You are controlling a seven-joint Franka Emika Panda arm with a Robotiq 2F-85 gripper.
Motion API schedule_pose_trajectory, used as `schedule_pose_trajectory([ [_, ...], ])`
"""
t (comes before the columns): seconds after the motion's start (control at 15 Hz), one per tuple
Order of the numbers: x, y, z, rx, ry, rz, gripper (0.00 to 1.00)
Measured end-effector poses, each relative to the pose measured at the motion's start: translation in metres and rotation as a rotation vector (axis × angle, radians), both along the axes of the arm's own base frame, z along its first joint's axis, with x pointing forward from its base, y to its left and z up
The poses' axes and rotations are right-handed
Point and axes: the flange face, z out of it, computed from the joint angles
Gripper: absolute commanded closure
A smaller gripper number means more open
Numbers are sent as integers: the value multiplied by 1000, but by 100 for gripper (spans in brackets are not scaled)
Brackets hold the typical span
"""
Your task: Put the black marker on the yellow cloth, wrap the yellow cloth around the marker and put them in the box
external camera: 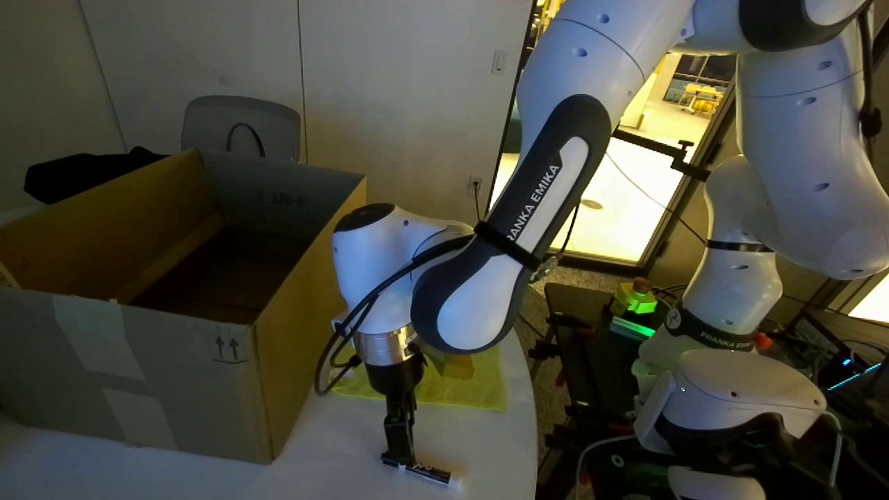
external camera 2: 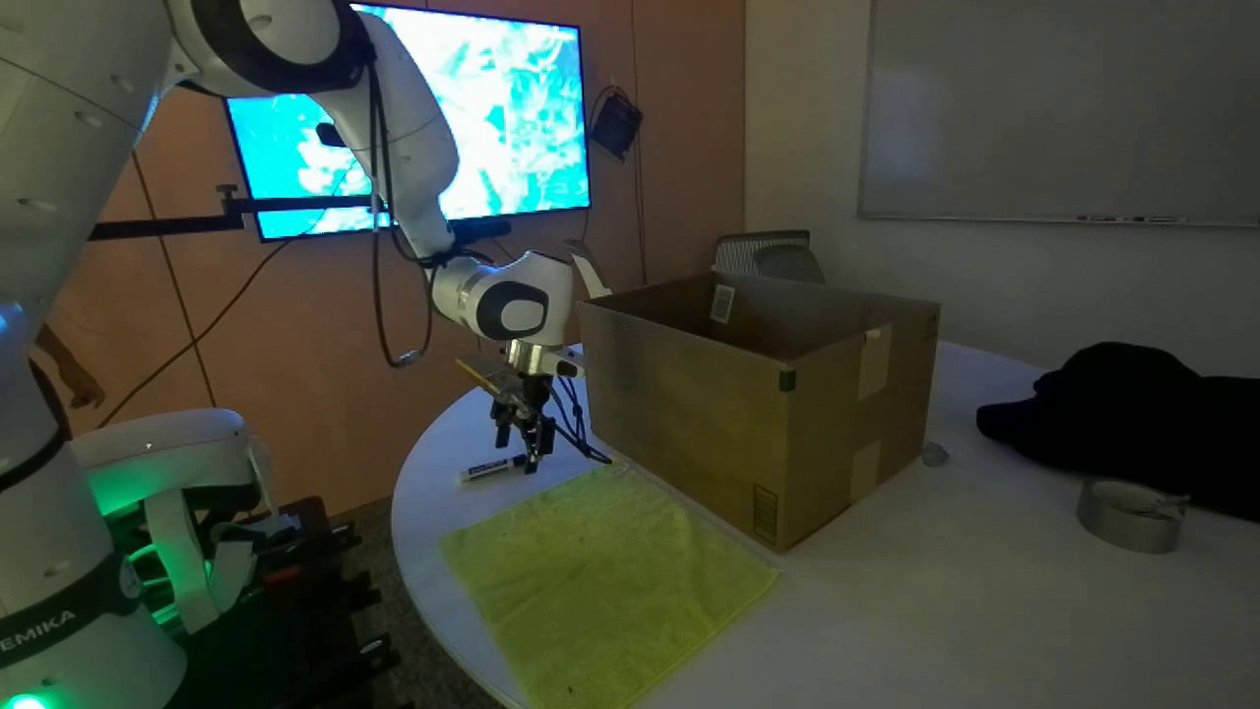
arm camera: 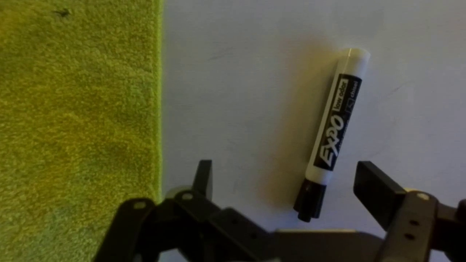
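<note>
The marker [arm camera: 336, 127], with white ends of its barrel, a black label and a black cap, lies on the white table. It also shows in both exterior views [external camera: 427, 473] [external camera 2: 492, 468]. My gripper [arm camera: 284, 174] is open above the table, its fingers on either side of the marker's cap end and apart from it. The gripper also shows in both exterior views [external camera: 399, 451] [external camera 2: 520, 443]. The yellow cloth [external camera 2: 610, 581] lies flat and spread beside the marker, at the left in the wrist view [arm camera: 80, 109]. The open cardboard box [external camera 2: 689, 423] stands beside the cloth; its visible inside looks empty [external camera: 187, 375].
The round table's edge [external camera: 531, 417] runs close to the marker and cloth. A black fabric item [external camera 2: 1132, 414] and a grey tape roll [external camera 2: 1132, 517] lie beyond the box. A chair [external camera: 243, 125] stands behind the box.
</note>
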Motion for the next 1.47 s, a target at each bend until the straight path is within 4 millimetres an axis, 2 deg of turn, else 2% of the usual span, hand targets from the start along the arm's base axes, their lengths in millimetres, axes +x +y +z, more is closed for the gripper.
schedule_pose_trajectory([
  [0.27, -2, 7, 1, 2, 1, 11, 0],
  [0.47, -7, 19, -2, -4, -6, 19, 0],
  [0.8, -17, 41, -17, -37, -44, 9, 0],
  [1.07, -24, 50, -28, -94, -87, 11, 0],
  [1.13, -25, 52, -28, -105, -93, 10, 25],
  [1.2, -26, 54, -28, -114, -98, 10, 26],
  [1.47, -25, 55, -25, -133, -112, 15, 56],
])
